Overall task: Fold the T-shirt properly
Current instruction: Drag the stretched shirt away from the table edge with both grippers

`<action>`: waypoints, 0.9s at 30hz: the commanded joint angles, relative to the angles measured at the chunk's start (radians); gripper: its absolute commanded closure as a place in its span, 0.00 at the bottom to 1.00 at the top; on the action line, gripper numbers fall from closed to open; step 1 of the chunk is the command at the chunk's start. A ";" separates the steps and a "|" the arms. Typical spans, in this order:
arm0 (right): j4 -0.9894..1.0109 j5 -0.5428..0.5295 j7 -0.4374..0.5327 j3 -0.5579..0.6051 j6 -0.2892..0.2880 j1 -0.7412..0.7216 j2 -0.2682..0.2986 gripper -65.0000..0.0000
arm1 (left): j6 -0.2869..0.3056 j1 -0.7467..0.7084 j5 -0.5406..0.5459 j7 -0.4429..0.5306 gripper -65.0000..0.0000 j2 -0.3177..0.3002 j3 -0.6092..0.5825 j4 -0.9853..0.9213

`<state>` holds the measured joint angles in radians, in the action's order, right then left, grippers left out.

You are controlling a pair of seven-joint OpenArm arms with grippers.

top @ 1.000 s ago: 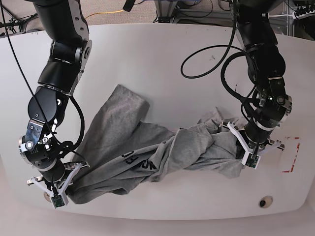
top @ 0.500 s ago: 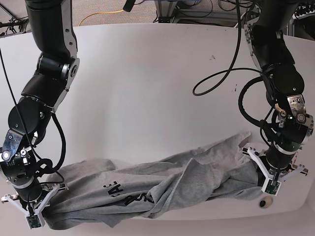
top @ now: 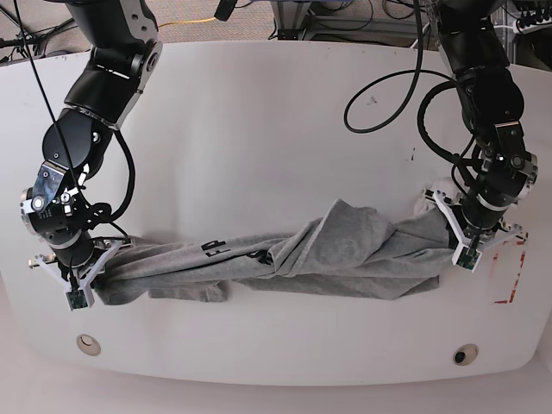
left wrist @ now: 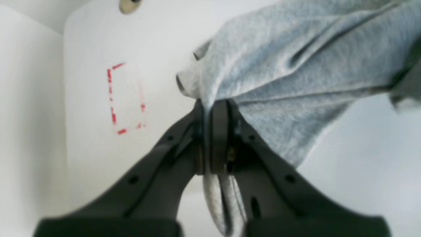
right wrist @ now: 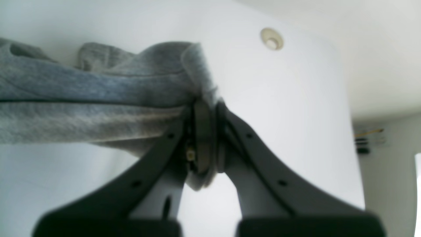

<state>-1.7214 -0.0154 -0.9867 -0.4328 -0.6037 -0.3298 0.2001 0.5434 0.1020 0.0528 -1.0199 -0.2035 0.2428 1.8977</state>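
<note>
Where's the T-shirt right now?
In the base view the T-shirt is stretched across the near half of the table, twisted mid-span, pinched by the right gripper at the view's left and the left gripper at its right.

Base overhead, far; wrist views close behind fingers [left wrist: 213, 131], sharing table [top: 276, 112].

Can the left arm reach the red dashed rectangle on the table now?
Probably not freely: the left gripper sits close beside the red dashed rectangle, but its fingers are shut on the T-shirt, stretched toward the right gripper.

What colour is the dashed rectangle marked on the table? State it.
Red, on the white table; the dashed rectangle shows best in the left wrist view.
</note>
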 commanded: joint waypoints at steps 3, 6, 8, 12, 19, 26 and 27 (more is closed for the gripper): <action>-0.018 0.002 0.076 -0.033 0.005 0.085 -0.001 1.00 | 0.043 -0.074 -0.008 0.019 0.99 -0.011 0.046 0.018; 0.004 0.001 0.099 -0.045 0.005 0.157 -0.011 1.00 | 0.045 -0.124 -0.008 0.020 0.99 -0.011 0.060 0.015; 0.007 -0.014 0.116 -0.045 0.005 0.211 -0.020 1.00 | 0.045 -0.169 -0.008 0.020 0.99 -0.014 0.062 0.016; -0.002 -0.079 0.137 -0.074 0.005 0.312 -0.023 1.00 | 0.045 -0.241 -0.008 0.022 0.99 -0.043 0.063 0.015; 0.002 -0.174 0.134 -0.113 0.005 0.438 -0.023 1.00 | 0.047 -0.353 -0.008 0.023 0.99 -0.063 0.063 0.013; 0.005 -0.238 0.137 -0.117 0.005 0.524 -0.024 1.00 | 0.047 -0.408 -0.008 0.026 0.99 -0.089 0.063 0.010; 0.005 -0.254 0.137 -0.117 0.005 0.535 -0.024 1.00 | 0.047 -0.413 -0.008 0.026 0.99 -0.089 0.063 0.010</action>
<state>-1.6997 -0.2466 -0.8661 -0.5434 -0.6025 0.2020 0.1604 0.5953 -0.3126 0.0498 -1.0027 -0.2798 0.3004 1.8935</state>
